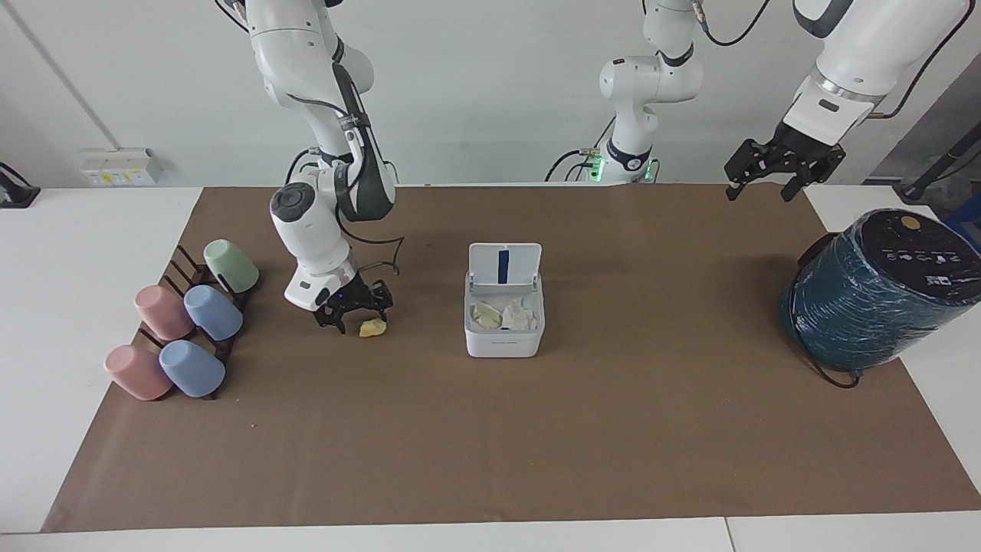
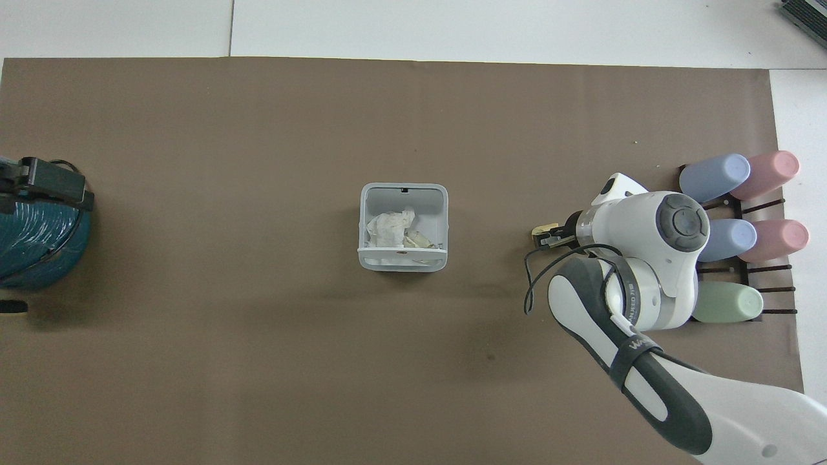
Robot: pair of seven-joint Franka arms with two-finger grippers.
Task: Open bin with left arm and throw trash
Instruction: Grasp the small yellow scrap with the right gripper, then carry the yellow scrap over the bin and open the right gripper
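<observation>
Table: brown mat [image 1: 490, 429], my two arms at work over it; the right one has the step in hand, the left one waits.
Teal wrapped cylinder [image 1: 874, 291]: at the left arm's end of the table, well clear of my work; I leave it alone.
Left gripper [image 1: 783, 170]: raised over the mat's edge near the cylinder, fingers spread wide, holding nothing.
Bin [image 1: 504, 337]: mid-mat, lid [image 1: 504, 266] standing up, so the opening is free; two pale wads [image 1: 506, 315] already lie inside.
Cups [image 1: 184, 330]: pastel, lying on a rack toward the right arm's end; I keep my elbow off them.
Right gripper [image 1: 354, 308]: down at the mat, touching or just beside the last scrap; whether my fingers have it between them I cannot tell.
Yellow scrap [image 1: 372, 328]: on the mat between the cups and the bin, nearer the bin.
How I'd do it well: I judge the scrap soft and light, so centre the fingers over it, close gently but fully, lift straight up, carry it over the bin's open mouth, and release low so it does not bounce off the rim.
</observation>
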